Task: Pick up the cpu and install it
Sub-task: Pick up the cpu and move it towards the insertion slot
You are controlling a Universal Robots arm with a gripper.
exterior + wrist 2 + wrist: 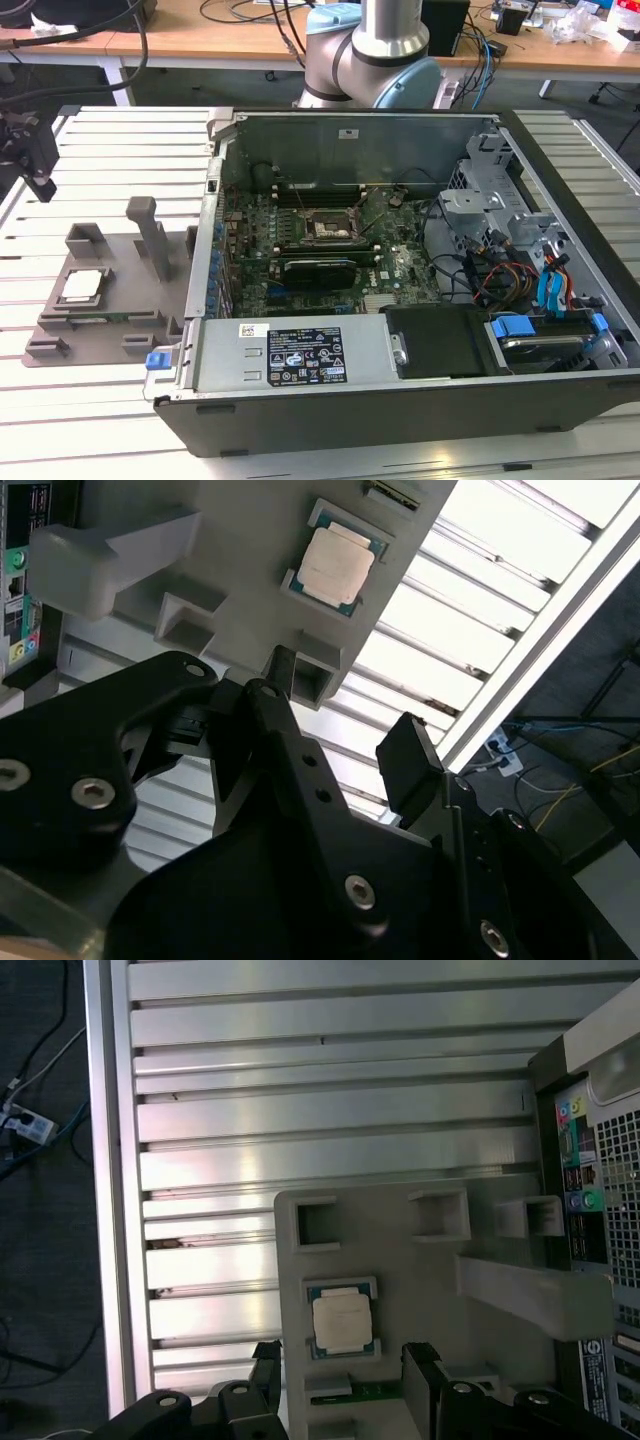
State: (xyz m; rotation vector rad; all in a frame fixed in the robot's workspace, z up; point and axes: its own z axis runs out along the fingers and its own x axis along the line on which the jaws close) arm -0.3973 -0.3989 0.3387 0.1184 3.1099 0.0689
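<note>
Cpu [82,285] lies flat in recess of grey tray [120,292], nine o'clock from open case [400,420] in exterior view. Gripper [345,1360] spread, empty, hangs above tray. We judge chip light, stiff, fragile: pinch opposite rim edges.

Hand [345,715] open w/ fingers [410,760] spread, pointing down, at the exterior view's left

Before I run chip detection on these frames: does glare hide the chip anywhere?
Second wrist view: the ribbed metal table blows out white, yet the silver-topped square cpu reads fine; first wrist view: bright bands on the table, cpu clear; exterior view: evenly lit.
</note>
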